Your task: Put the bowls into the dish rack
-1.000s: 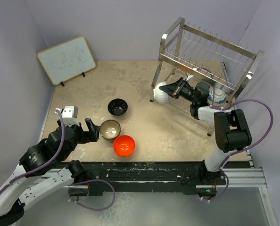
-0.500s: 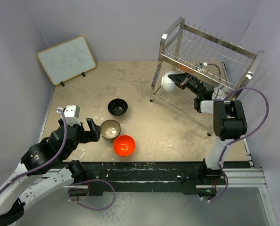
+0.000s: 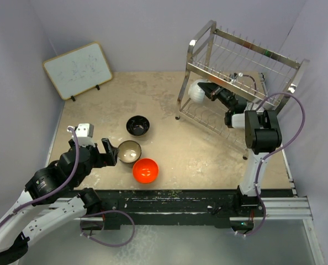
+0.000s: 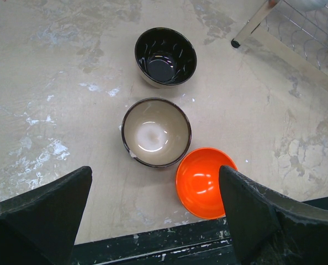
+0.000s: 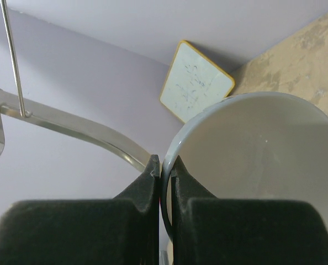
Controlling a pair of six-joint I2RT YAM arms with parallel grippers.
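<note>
— Where is the white bowl (image 3: 196, 93)?
— Clamped by its rim in the right gripper (image 5: 163, 163), held at the left end of the dish rack (image 3: 192, 43).
— And the left gripper (image 4: 155, 171)?
— Jaws apart, hanging over the tan bowl (image 4: 156, 132), black bowl (image 4: 165, 55) and orange bowl (image 4: 204, 182) on the tabletop (image 4: 53, 83).

Table (image 3: 169, 107) bears black bowl (image 3: 137, 125), tan bowl (image 3: 129, 151), orange bowl (image 3: 145, 170), rack (image 3: 208, 73), whiteboard (image 3: 77, 70).
</note>
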